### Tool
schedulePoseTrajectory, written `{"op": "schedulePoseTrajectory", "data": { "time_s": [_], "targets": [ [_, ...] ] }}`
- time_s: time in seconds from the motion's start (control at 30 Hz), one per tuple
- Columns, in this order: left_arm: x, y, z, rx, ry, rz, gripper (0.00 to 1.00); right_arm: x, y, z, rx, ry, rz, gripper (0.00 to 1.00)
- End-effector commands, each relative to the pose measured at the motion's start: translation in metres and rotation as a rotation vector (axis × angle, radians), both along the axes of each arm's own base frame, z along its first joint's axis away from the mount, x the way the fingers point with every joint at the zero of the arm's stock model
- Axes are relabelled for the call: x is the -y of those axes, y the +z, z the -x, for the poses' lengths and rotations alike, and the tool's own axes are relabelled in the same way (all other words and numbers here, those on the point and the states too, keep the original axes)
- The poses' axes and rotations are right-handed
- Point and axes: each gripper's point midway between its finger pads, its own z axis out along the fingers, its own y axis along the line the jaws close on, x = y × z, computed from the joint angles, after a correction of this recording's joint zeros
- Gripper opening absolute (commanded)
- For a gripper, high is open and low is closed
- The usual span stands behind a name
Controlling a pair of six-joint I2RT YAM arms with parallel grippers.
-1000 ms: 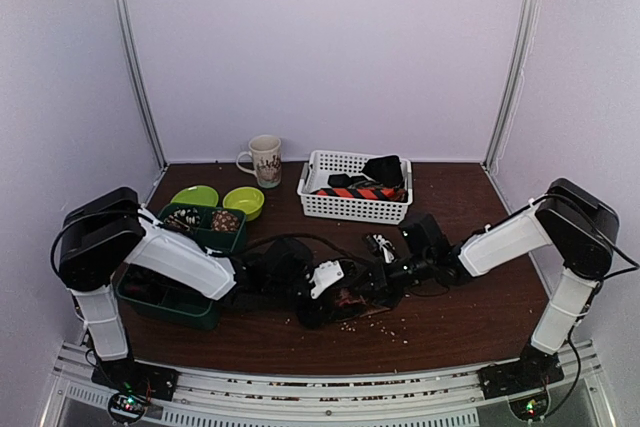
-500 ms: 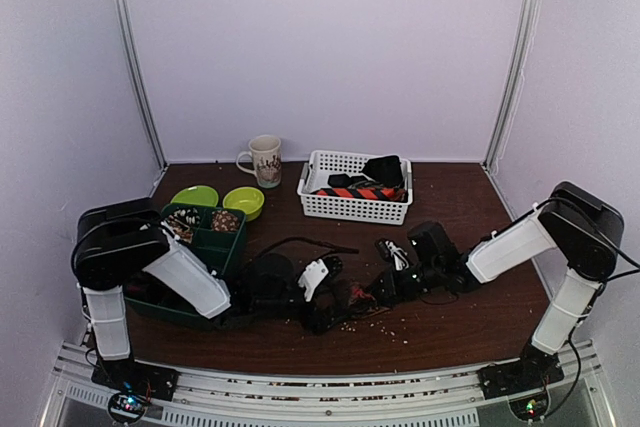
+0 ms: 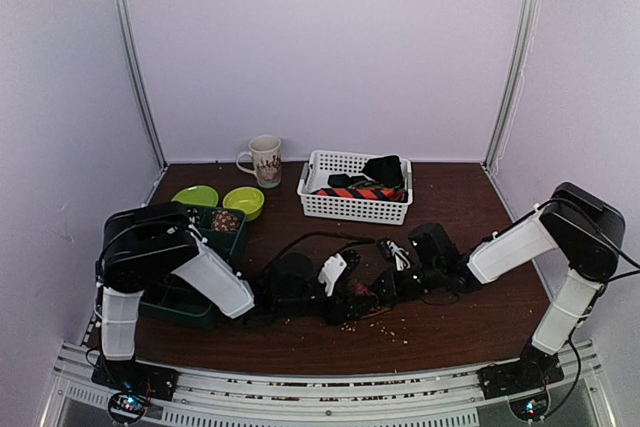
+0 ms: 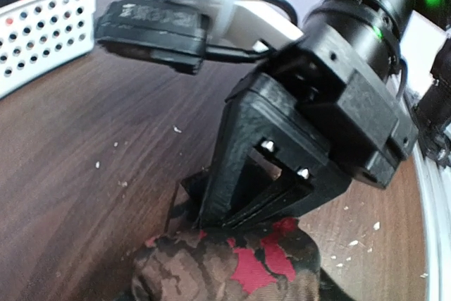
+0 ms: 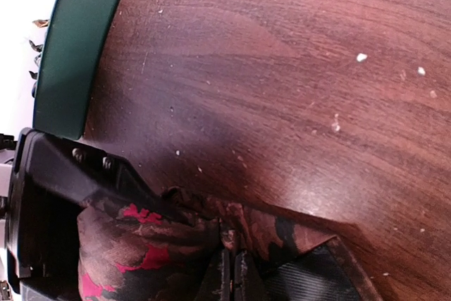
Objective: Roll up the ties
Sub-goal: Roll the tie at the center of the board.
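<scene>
A brown-patterned tie [image 4: 211, 266] with red patches lies partly coiled on the dark wood table, low in the left wrist view. My right gripper [image 4: 211, 220] is shut on its edge; the closed fingertips [image 5: 232, 266] pinch the fabric beside the black lining. One finger [image 5: 91, 170] of my left gripper lies against the coil [image 5: 141, 244]; its other finger is hidden. From above, my left gripper [image 3: 345, 297] and right gripper [image 3: 380, 289] meet over the tie [image 3: 360, 304] at the table's front middle. An orange-red and navy striped tie [image 3: 362, 192] and a black one [image 3: 385, 169] lie in the basket.
A white basket [image 3: 352, 211] stands at the back middle, a mug [image 3: 265, 159] to its left. Two green bowls [image 3: 195, 195] [image 3: 243, 201] and a dark green tray [image 3: 215, 244] sit at the left. Crumbs [image 3: 385, 323] dot the table near the grippers.
My left arm has swung to the right, bringing its gripper closer against the tie and the right gripper. The right arm drew back slightly and has since held still.
</scene>
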Motion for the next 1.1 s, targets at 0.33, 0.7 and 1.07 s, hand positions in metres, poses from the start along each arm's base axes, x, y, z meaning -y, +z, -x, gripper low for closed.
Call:
{"op": "schedulePoseTrajectory", "data": {
  "time_s": [0.33, 0.7, 1.07],
  "targets": [
    [-0.013, -0.073, 0.025, 0.112, -0.140, -0.561, 0.16, 0.033, 0.033, -0.002, -0.078, -0.044, 0.022, 0.32],
    [-0.016, -0.075, 0.030, 0.105, -0.174, -0.591, 0.17, 0.066, 0.008, 0.005, -0.239, -0.105, 0.056, 0.65],
    [-0.018, -0.076, 0.029, 0.109, -0.170, -0.598, 0.17, 0.036, 0.024, 0.002, -0.282, -0.090, -0.199, 0.67]
  ]
}}
